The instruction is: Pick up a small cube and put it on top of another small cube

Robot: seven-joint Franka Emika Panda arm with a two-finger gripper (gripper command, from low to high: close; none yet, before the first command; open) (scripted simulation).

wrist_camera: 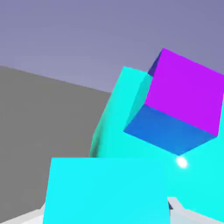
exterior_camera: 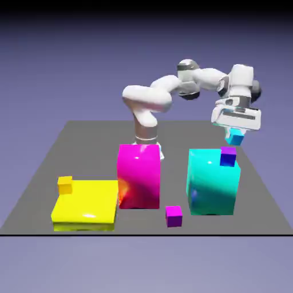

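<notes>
1. The gripper (exterior_camera: 235, 131) is closed on the small cyan cube (exterior_camera: 235, 137), which shows large between its fingers in the hand view.
2. The held cube is in the air on the exterior view's right, above and apart from the purple-topped cube (exterior_camera: 228, 157).
3. That second cube sits on the large cyan block (exterior_camera: 212, 183), toward the exterior view's right edge of it. The block takes up much of the hand view beneath and around the cube.
4. A tall magenta block (exterior_camera: 139, 176) stands near the middle of the table (exterior_camera: 177, 171), apart from the cyan one.
5. A tiny magenta cube (exterior_camera: 173, 216) is on the table, between those two blocks and nearer the camera.
6. On the exterior view's left is a low yellow block (exterior_camera: 87, 203), with a tiny yellow-orange cube (exterior_camera: 65, 185) at its far-left corner; whether it rests on top is unclear.
</notes>
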